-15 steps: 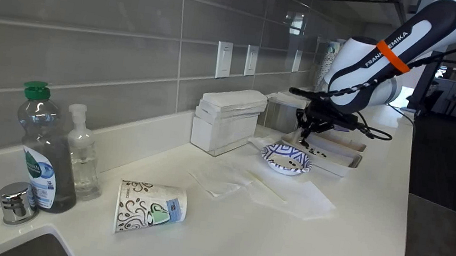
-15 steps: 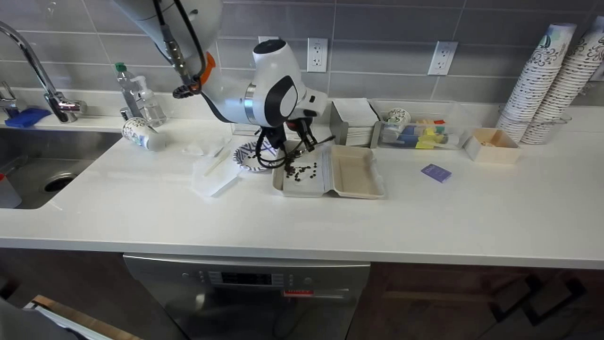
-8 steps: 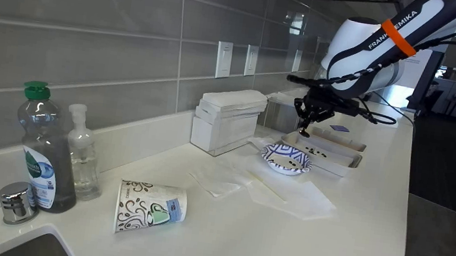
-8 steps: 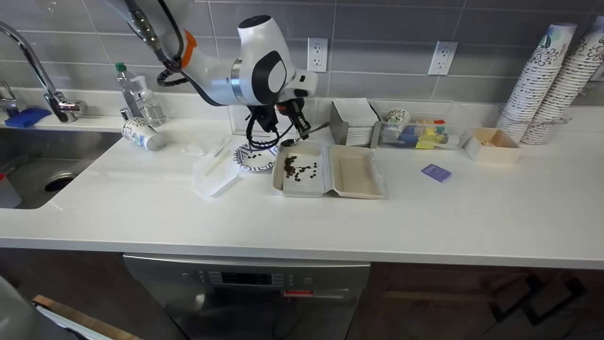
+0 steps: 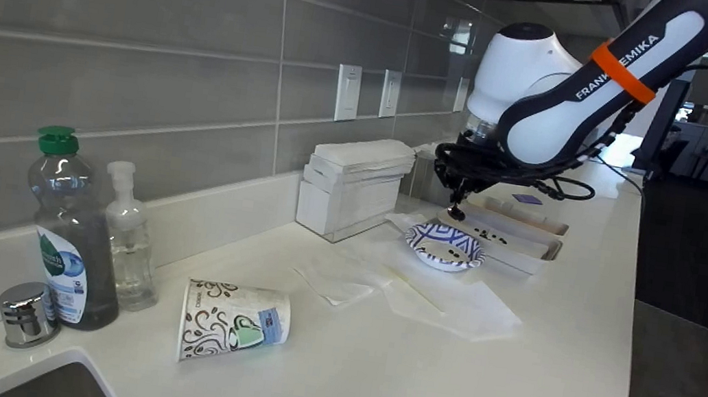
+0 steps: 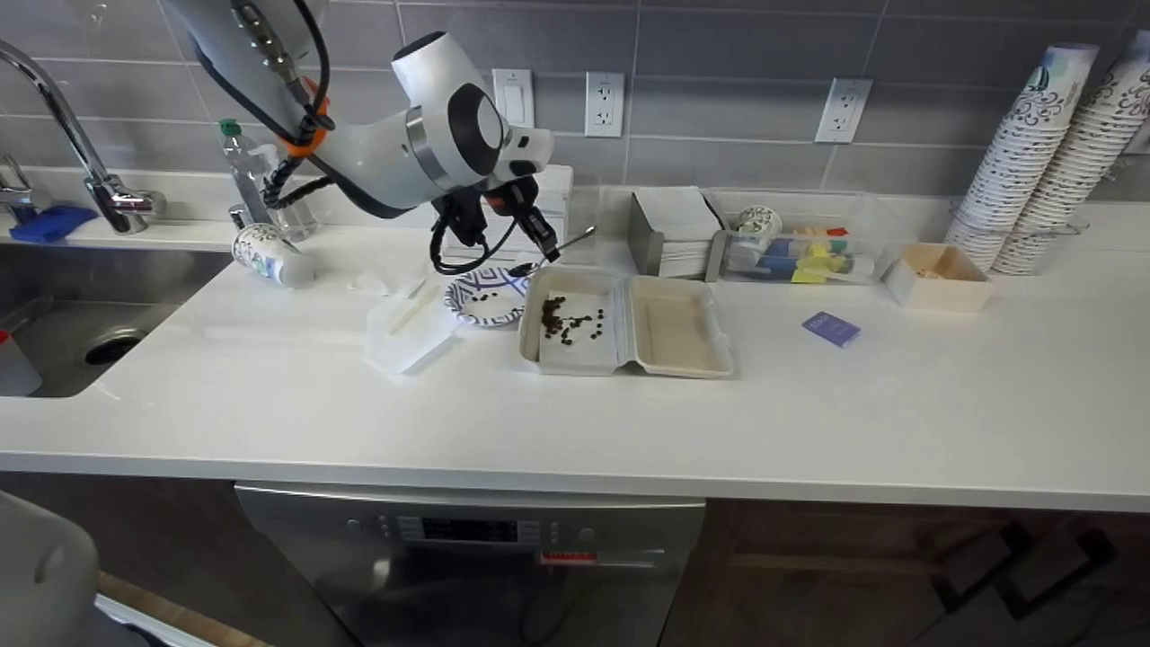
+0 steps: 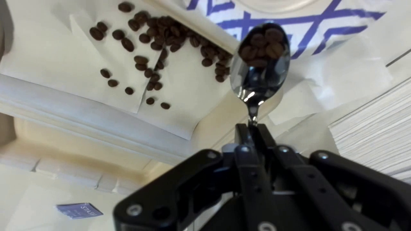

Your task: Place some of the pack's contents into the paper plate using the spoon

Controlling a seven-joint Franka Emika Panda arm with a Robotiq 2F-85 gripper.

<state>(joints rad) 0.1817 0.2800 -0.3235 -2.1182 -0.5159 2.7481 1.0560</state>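
Note:
In the wrist view the spoon [image 7: 260, 77] carries several coffee beans near its tip. My gripper [image 7: 252, 128] is shut on its handle. The pack [image 6: 575, 361] is an open two-part box; its contents, dark brown coffee beans [image 6: 555, 316], lie loose on a white paper lining in one half. Beside that half stands the paper plate [image 6: 460, 304], white with a blue pattern and a few beans inside. In both exterior views the spoon bowl [image 5: 456, 213] hangs above the pack's back corner, near the plate [image 5: 436, 261]. The handle's far end rises behind the fingers [image 6: 544, 244].
White napkins [image 5: 463, 311] and a thin stirrer [image 5: 416, 289] lie by the plate. A patterned paper cup [image 5: 234, 324] rests on its side near the sink. Napkin stacks [image 5: 355, 188] and a clear bin [image 6: 800, 256] stand along the wall. A purple sachet [image 6: 831, 329] lies farther along.
A second ago the spoon was down at the beans in the pack. My gripper has lifted it and carried it toward the plate's side and the wall, with beans in it.

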